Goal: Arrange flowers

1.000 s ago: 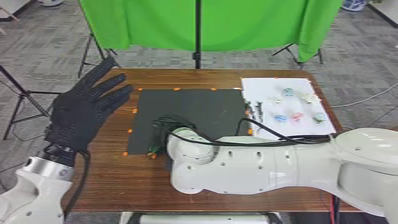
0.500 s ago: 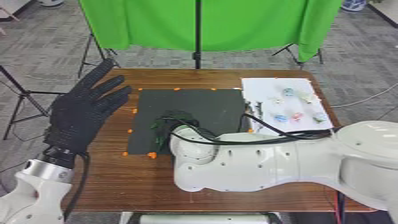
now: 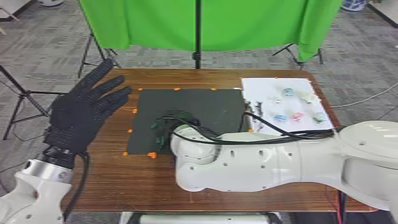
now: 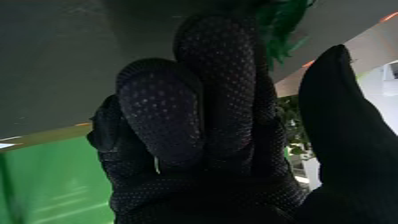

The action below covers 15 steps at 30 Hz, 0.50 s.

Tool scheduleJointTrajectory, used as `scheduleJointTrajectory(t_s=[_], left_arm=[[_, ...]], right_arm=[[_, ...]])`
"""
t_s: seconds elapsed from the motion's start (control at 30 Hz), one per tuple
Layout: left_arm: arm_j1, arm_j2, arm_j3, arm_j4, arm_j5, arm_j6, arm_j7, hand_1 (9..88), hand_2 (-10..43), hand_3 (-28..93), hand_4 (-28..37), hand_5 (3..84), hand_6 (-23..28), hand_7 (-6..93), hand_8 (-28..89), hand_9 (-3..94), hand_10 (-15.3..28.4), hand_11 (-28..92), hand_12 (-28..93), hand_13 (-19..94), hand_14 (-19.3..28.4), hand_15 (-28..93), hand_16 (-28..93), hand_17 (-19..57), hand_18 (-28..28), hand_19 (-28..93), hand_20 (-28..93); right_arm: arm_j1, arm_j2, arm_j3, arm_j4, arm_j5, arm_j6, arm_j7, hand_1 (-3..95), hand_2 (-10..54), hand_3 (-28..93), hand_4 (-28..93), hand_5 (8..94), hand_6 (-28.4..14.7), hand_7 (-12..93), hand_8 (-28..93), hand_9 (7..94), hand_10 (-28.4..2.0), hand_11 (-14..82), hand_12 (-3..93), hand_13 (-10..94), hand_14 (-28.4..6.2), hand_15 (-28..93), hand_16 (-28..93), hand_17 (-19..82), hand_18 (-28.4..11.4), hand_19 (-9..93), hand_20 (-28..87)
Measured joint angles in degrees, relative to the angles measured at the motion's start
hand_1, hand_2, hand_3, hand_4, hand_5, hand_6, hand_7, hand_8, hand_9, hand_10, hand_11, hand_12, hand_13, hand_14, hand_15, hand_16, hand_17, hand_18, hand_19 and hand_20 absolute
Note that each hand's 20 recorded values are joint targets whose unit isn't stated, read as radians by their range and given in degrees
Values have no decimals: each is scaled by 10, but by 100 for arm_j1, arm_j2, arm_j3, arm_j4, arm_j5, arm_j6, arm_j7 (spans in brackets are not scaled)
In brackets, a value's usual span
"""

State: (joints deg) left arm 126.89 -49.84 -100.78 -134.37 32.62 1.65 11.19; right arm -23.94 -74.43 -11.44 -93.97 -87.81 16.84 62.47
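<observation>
While left hand's (image 3: pixel 75 114) fingers stand straight, right hand's (image 3: pixel 185 127) curled, thumb (image 4: pixel 336 102) apart, beside greenery (image 4: pixel 282 31)

On the brown wooden surface (image 3: pixel 111 185), a flat black rectangular mat (image 3: pixel 222 107) lies left of a flat white rectangular sheet (image 3: pixel 263 89), which carries small rounded blue and pink items (image 3: pixel 281 118).

The table (image 3: pixel 240 199) was brown wood with a soft sheen. The mat (image 3: pixel 187 100) looked dark and matt, the sheet (image 3: pixel 259 90) like smooth white paper. The drape (image 3: pixel 147 25) was cloth. Glossy white plastic covered the right arm (image 3: pixel 244 170); the cuff (image 3: pixel 49 170) was shiny metal. Matt black fabric, rough with dots, clad the right hand (image 3: pixel 184 121).
</observation>
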Motion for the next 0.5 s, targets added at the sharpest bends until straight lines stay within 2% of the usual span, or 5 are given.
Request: scheduleJointTrajectory(t_s=[0.5], left_arm=[[88,2,-12,-45,0,93,14,227,64,752,-252,249,42,153,-107,216,168,176,132,139,225,278,-1,-187,233,377,90]], right_arm=[[-58,23,118,-135,10,-284,-155,334,41,626,-281,818,7,133,-124,937,-113,366,190,828,-105,676,185,443,-246,932,348]])
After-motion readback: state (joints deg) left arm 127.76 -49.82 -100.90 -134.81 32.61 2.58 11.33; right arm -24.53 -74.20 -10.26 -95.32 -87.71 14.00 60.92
